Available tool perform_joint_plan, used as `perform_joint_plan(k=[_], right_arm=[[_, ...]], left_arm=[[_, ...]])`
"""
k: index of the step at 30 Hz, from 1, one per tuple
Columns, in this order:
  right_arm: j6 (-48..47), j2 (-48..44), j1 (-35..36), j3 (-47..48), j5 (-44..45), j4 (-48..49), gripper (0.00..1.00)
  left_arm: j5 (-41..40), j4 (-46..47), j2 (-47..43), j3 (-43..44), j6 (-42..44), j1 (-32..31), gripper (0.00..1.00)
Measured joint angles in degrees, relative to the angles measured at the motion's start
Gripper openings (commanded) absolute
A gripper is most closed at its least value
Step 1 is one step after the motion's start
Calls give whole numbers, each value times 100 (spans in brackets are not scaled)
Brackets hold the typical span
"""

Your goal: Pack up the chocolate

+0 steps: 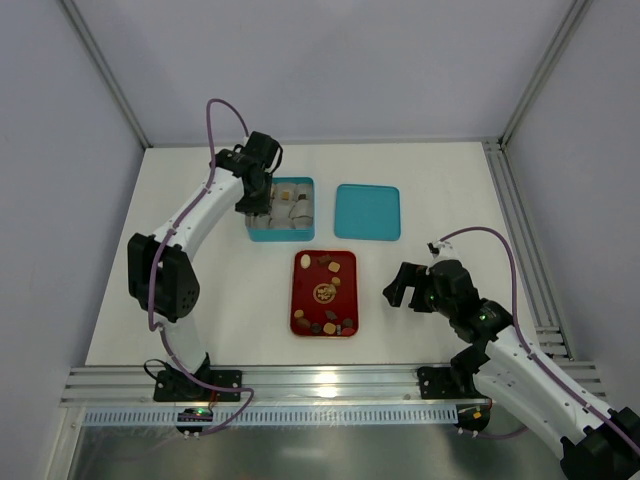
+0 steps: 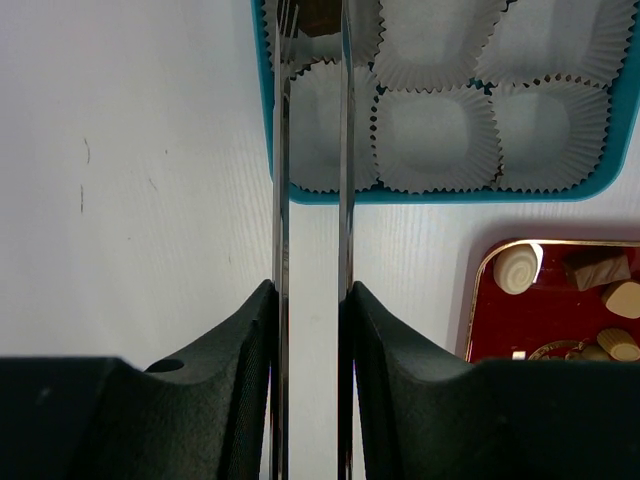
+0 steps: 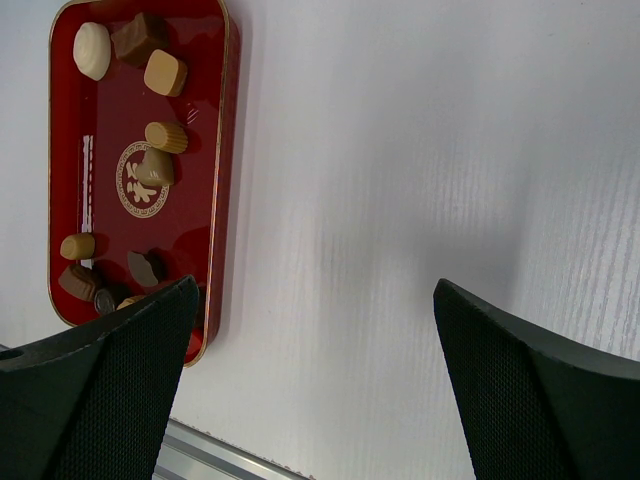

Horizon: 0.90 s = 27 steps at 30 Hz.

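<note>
Below left pincer [image 2: 314, 8] blades, chocolate [image 2: 322, 18], hidden overhead

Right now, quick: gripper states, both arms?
Left gripper: partly open, empty, over the blue box.
Right gripper: open, empty, beside the red tray.

One red tray [image 1: 308, 290], one teal box [image 1: 280, 238] and one teal lid [image 1: 367, 212] are counted. At least ten chocolate pieces [image 3: 165, 72] are counted on the tray; its near end is partly hidden, so the total cannot be fixed. More than six paper cups [image 2: 435, 135] are seen in the box, with a brown piece [image 2: 318, 15] in the middle left cup.
</note>
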Motion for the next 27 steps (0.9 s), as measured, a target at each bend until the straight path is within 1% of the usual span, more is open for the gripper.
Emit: perform_joint_plan(k=[4,6,18,27], right_arm=[[0,-11,0,0,0,0,100],[-2,-11,0,0,0,0,100],[0,-11,0,0,0,0,100],[0,-9,0,0,0,2,100]], left_arm=[[-13,0,0,0,44,0,37],[-13,0,2,0,50,0,41],[2,-7,4,2,66,0,41],[232,-61,-197,2,57,-74,40]])
